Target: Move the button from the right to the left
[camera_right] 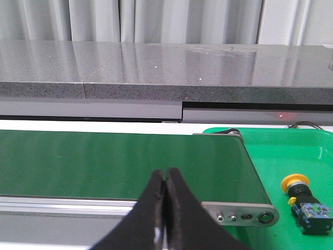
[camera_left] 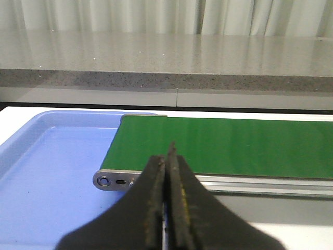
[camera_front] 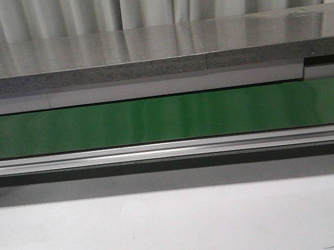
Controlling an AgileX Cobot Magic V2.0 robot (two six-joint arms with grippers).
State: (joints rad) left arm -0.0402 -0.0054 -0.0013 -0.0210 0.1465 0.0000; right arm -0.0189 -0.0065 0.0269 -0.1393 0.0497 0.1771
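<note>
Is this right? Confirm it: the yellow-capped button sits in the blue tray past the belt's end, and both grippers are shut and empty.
Wrong on the tray. The right wrist view shows the button lying in the green tray beside the belt's end; the blue tray holds nothing visible. The left gripper and right gripper are indeed shut and empty.

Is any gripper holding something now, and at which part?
Nothing is held. The left gripper and right gripper are both shut and empty; the button lies untouched in the green tray.
</note>
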